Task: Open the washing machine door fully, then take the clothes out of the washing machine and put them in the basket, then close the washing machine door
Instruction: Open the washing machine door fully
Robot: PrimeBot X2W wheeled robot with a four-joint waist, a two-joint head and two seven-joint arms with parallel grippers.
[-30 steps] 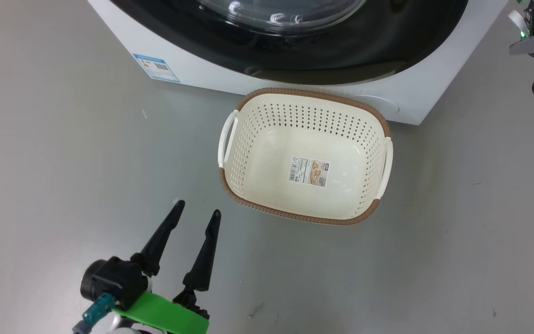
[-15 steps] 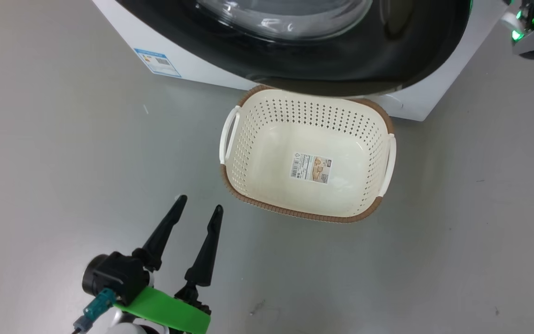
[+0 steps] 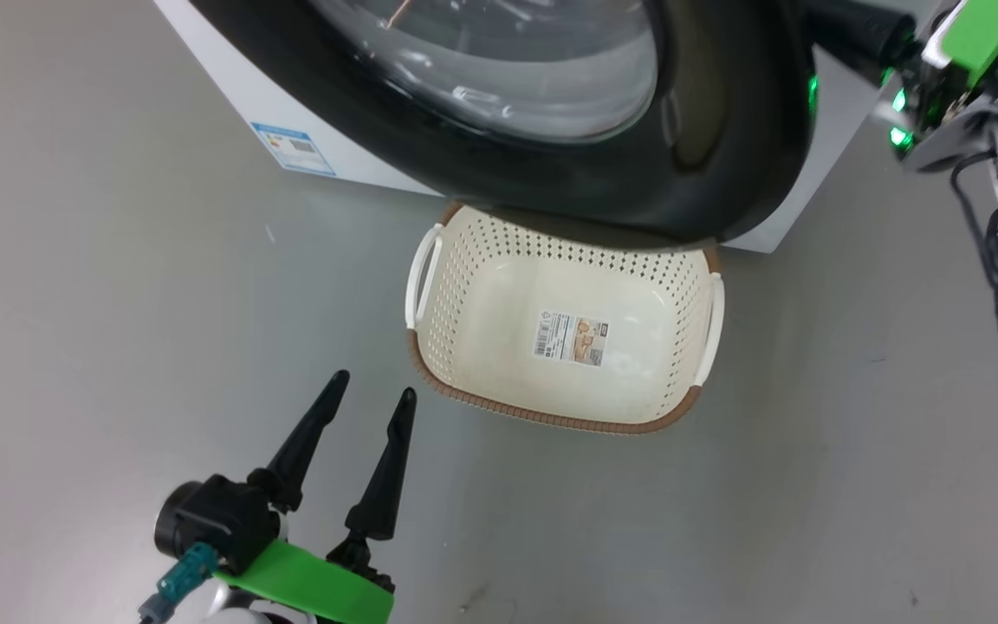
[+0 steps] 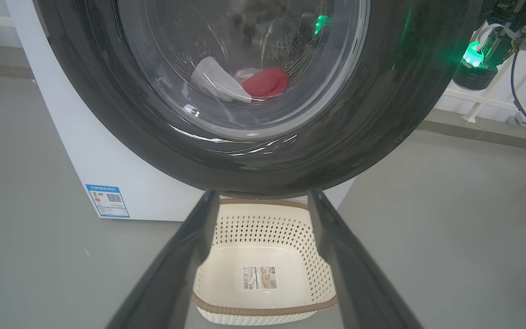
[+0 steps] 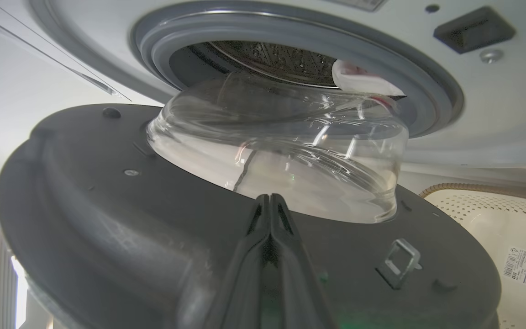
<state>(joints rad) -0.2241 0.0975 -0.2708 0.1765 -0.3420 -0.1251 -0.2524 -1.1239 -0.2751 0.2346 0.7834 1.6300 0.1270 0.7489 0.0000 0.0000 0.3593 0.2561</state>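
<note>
Quick update from the remote seat: the washing machine door point(image 3: 724, 156) has swung out a good way compared with a second ago, when it sat almost flat against the washing machine point(image 4: 62, 137). From the head cam its lower rim now hangs over the far edge of the basket point(image 3: 551, 420), which was fully in the clear before.

My right gripper point(image 5: 270, 201) is pinched shut with nothing between the jaws. The tips look to be resting on the door's dark inner face, with the glass bowl point(image 5: 281, 151) just beyond them and the grey rubber ring point(image 5: 427, 87) further ahead.

The left gripper point(image 3: 373, 386) is spread wide and holding nothing, and hasn't really budged. The basket sits straight ahead between its fingers, the door above that.

The clothes point(image 4: 265, 82) are still in the drum, red and white showing through the glass, ahead of and above the left jaws. The basket is empty.

So I'd say I'm mid-opening and the door's not fully round yet. I'll watch that the rim clears the basket as I keep pushing.
</note>
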